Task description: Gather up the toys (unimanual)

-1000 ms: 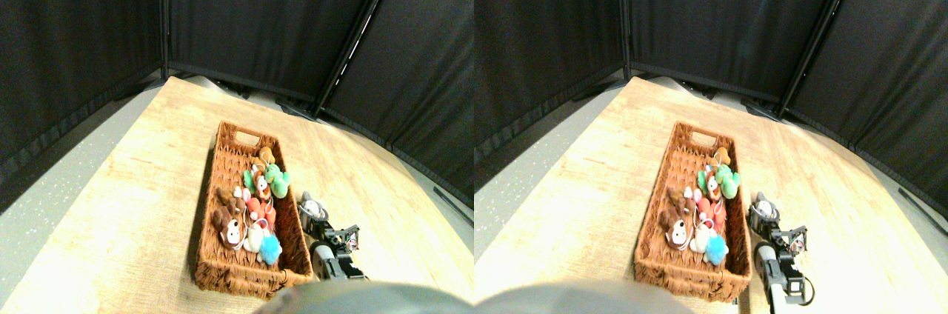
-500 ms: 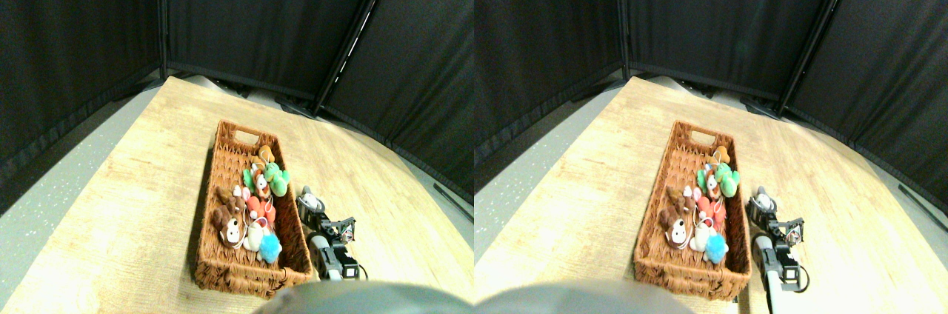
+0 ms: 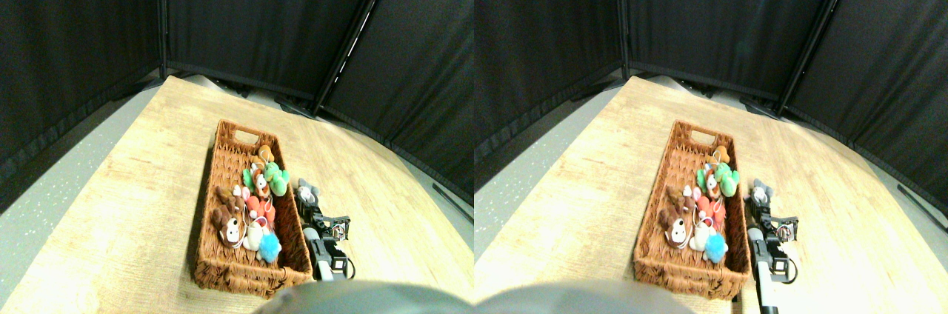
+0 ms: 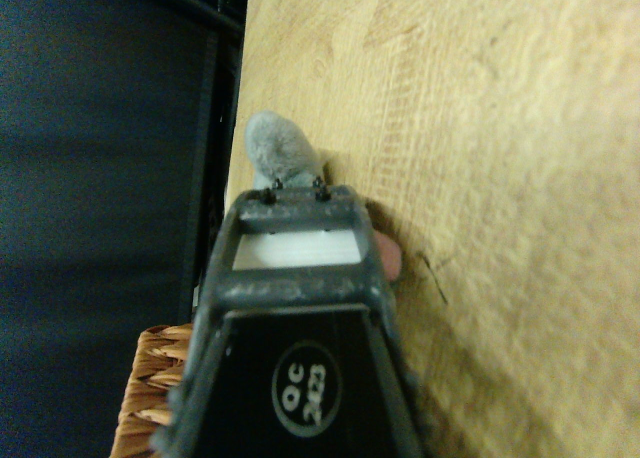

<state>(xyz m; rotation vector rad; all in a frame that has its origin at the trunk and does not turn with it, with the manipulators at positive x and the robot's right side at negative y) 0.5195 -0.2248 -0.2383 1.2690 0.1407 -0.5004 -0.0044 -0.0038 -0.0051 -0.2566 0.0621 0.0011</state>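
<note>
Right end effector (image 3: pixel 309 206) sits low at the near right of the worktop (image 3: pixel 111 203), just outside the basket's right wall, reaching forward along it. A grey toy (image 3: pixel 308 193) is at its tip. In the wrist view the grey toy (image 4: pixel 282 154) pokes out past the jaw frame, with something pinkish at the frame's edge, but the gap between the jaws is hidden. Can't tell if it's clenched on the toy or just nosed up against it. My read: it's grabbing or has grabbed the last stray, staying close to the wall so the hop over the rim is short. Basket (image 3: pixel 222 273) lies lengthwise, running away from the robot, cut-out handle at the far end. Toys inside, near to far: blue (image 3: pixel 270 249), white-cream one beside it, brown-white (image 3: pixel 226 226), red (image 3: pixel 261 209), then green (image 3: pixel 278 178) and orange (image 3: pixel 264 157) toward the far end. They are bunched on the right side, likely because drops come from that side. The strip just inside the handle is bare. I see no other toys loose on the worktop. Black curtain panels close off the back.
</note>
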